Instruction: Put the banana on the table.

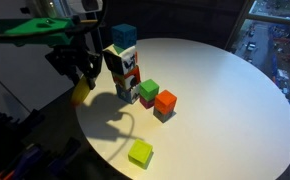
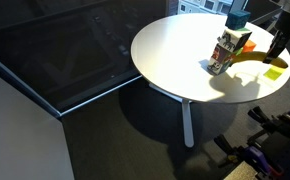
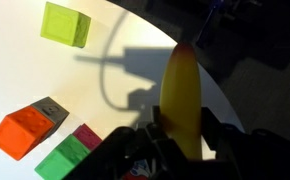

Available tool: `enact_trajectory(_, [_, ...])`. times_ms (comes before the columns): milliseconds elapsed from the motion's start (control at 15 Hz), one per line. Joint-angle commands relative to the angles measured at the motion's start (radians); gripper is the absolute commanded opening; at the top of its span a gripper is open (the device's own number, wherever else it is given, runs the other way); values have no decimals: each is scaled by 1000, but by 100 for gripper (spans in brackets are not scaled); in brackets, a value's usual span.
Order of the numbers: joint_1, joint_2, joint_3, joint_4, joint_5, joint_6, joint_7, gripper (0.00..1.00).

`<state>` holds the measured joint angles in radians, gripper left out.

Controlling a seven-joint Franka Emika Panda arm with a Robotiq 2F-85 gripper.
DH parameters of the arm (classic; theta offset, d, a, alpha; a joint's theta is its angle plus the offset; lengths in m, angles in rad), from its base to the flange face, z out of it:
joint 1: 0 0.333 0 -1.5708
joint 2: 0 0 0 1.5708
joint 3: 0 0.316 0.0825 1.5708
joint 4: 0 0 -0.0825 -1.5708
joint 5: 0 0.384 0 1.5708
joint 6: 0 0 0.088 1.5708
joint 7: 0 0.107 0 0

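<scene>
The yellow banana (image 1: 80,93) hangs from my gripper (image 1: 78,68), which is shut on it, just off the near-left edge of the round white table (image 1: 225,90). In the wrist view the banana (image 3: 182,95) sits between the two fingers of the gripper (image 3: 180,140). Its tip points out over the table's (image 3: 55,85) rim, with dark floor to the right. The banana is held above the tabletop and touches nothing. In an exterior view the gripper (image 2: 280,40) is at the far right of the table (image 2: 180,50).
A stack of printed blocks (image 1: 121,68) topped by a blue block (image 1: 124,37) stands close beside the gripper. A green block (image 1: 148,90) and an orange block (image 1: 165,101) lie next to it. A yellow-green cube (image 1: 140,153) sits near the front rim and also shows in the wrist view (image 3: 65,22).
</scene>
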<state>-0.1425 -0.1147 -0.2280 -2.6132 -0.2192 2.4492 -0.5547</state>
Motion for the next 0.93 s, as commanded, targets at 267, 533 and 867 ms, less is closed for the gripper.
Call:
enact_trajectory(267, [-8, 13, 13, 1, 3, -1, 0, 42])
enact_trajectory(533, [-8, 13, 13, 1, 3, -1, 0, 42])
enact_trajectory(867, [1, 17, 18, 4, 27, -6, -15, 17])
